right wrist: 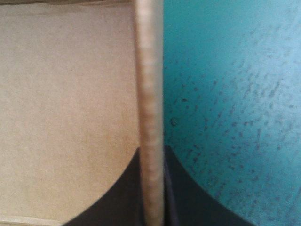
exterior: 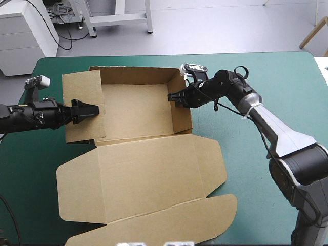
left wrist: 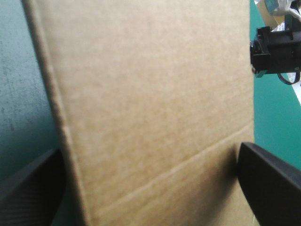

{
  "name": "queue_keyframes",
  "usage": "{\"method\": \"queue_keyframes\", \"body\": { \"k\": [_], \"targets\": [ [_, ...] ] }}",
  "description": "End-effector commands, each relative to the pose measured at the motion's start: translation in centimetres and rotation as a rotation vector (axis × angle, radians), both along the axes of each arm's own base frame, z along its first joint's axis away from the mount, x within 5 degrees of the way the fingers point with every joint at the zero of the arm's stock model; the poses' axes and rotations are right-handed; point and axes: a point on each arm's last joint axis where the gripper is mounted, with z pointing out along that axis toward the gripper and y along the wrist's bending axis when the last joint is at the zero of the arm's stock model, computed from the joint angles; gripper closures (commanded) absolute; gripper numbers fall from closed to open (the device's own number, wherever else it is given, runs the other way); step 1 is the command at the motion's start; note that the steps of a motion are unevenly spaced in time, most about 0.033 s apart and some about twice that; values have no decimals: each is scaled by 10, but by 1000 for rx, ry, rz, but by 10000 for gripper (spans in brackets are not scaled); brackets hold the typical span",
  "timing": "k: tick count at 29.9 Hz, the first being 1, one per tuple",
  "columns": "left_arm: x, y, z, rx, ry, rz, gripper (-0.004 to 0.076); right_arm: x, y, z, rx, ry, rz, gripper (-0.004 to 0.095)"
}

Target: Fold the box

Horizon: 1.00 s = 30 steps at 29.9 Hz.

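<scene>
- Leftmost, the left gripper [exterior: 84, 111], with two broad black fin-shaped fingers, has its jaws wide apart; the box's left side flap [exterior: 82, 97] fills the gap between them.
- Centrally, the brown cut cardboard box [exterior: 141, 151] lies on the teal-green table cover [exterior: 256, 66], with its tray toward the far edge and its lid [exterior: 133, 179] flat nearer.
- Rightward, the right gripper [exterior: 174, 97] is clamped on the tray's upright right wall [exterior: 182, 118].

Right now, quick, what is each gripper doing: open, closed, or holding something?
Left gripper: open, straddling the left flap of the box.
Right gripper: closed on the box's right wall.
</scene>
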Motion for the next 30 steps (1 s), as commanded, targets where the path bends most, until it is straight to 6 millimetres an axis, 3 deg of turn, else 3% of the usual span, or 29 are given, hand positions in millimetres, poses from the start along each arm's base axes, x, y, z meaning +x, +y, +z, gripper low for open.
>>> {"method": "queue_keyframes", "body": {
  "k": [1,8,15,19,30],
  "targets": [
    [-9,-10,15,-40,-24,-61,18,-6,0,37,105,-89,-40,926],
    [-8,-14,12,-17,15,-39,22,-6,3,35,92,-88,-46,925],
    [-4,-32,5,75,51,-16,104,-13,26,24,32,-92,-9,926],
    [-2,-41,3,100,60,15,129,-14,30,20,25,-82,-8,926],
    [2,-42,-8,280,131,170,185,-19,45,12,16,-58,16,926]
  ]
}}
